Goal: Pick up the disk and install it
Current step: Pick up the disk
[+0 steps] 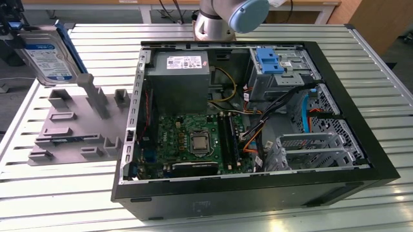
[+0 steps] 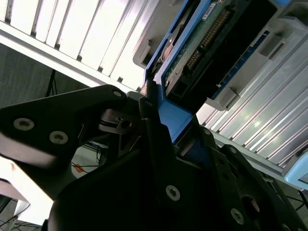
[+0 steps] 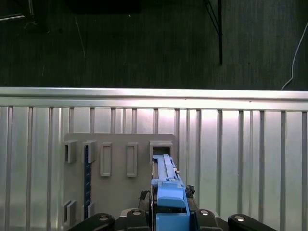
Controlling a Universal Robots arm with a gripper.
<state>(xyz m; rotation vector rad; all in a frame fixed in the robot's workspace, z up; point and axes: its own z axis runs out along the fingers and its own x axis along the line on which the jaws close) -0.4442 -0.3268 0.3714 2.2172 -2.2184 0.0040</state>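
The disk (image 1: 45, 55), silver with a white-and-blue label and a blue bracket, hangs tilted at the exterior view's far left, above the back of the grey holder plate (image 1: 71, 125). My gripper (image 1: 11, 26) is shut on its upper end. In the second wrist view the black fingers (image 2: 149, 115) clamp the blue bracket, and the disk (image 2: 207, 43) shows its green circuit-board side. In the first wrist view the disk (image 3: 166, 185) is seen edge-on in my gripper (image 3: 168, 214), over a slot of the holder plate (image 3: 120, 166).
The open black computer case (image 1: 361, 140) lies on the slatted metal table (image 1: 58, 198), to the exterior view's right of the plate. Inside are a grey power supply (image 1: 181, 72), a motherboard (image 1: 193, 140), cables and a drive bay with a blue latch (image 1: 268, 60). The arm's base (image 1: 219, 19) stands behind the case.
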